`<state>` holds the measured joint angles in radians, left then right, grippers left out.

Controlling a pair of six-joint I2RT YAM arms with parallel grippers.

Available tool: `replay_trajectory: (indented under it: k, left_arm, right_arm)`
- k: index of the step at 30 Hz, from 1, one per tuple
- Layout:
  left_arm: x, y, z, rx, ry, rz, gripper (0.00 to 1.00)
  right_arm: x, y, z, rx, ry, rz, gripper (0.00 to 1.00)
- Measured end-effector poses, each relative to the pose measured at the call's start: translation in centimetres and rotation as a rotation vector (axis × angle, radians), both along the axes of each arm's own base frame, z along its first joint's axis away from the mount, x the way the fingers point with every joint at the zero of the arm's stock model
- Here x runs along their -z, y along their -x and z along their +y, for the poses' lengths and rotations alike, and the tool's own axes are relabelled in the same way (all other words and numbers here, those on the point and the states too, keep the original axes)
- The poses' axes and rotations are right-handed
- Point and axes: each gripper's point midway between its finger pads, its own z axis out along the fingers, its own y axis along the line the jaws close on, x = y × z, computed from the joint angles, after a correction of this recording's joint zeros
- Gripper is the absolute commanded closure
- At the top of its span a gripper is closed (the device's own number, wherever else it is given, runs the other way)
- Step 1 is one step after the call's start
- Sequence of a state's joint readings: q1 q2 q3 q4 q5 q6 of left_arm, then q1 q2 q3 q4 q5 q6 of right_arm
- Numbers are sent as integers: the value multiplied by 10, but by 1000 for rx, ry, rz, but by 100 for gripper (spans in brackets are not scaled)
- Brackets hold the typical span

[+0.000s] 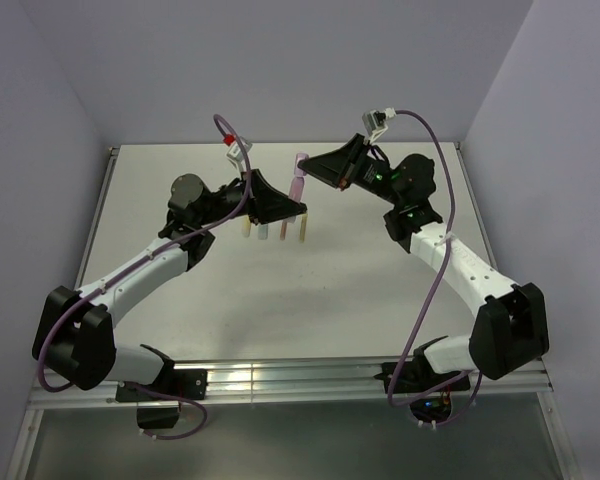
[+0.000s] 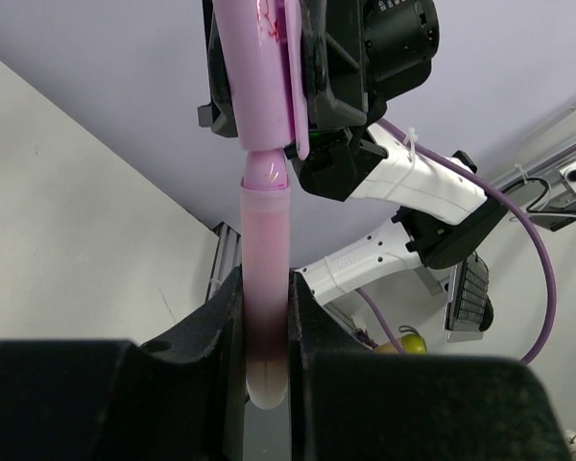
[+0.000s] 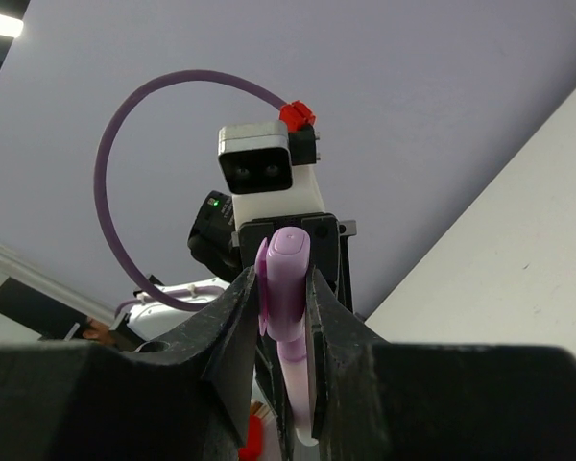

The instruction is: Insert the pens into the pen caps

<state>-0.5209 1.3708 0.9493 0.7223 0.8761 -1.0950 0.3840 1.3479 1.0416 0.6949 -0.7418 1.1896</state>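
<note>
Left gripper (image 2: 266, 298): clenched on the pink pen, with the jaws pinching the lower part of its barrel. The rounded tail end pokes out just below the fingertips.
Pink pen (image 2: 265, 240): it stands upright in the left jaws, lifted clear of the table (image 1: 380, 290). Its narrow neck meets the purple cap.
Coloured sticks (image 1: 305, 228): four small pieces lie on the table beneath the left gripper. They are partly hidden, so I cannot tell which are pens and which are caps.
Purple cap (image 2: 254, 77): above the left fingertips and in line with the pen. A band of neck shows between the two, so I judge the cap is not fully seated.
Right gripper (image 3: 281, 279): closed on the cap, gripping its sides. The cap's clip lies against one finger.
Handling: both pieces look light, stiff and smooth. An end-on push could slide either one along the pads, so a firm hold on the barrel close to the joint seems best.
Fit: any tilt between the two pieces would likely jam them, so the push should go straight along the pen.
Open room: the two grippers sit nose to nose with little space between them. The bare tabletop is wide between the arms, and walls stand behind and at both sides.
</note>
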Motion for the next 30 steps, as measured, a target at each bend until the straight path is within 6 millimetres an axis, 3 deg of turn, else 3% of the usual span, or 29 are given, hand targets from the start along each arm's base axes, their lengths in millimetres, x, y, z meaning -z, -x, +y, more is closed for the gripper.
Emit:
replay_trajectory:
  k: [7, 30]
  left_arm:
    - [-9, 1, 5, 15, 28, 12, 100]
    - [-45, 32, 14, 107, 80, -141, 100]
  right_arm:
    - [-1, 8, 4, -3, -11, -17, 100]
    - [-44, 51, 14, 35, -116, -225, 100]
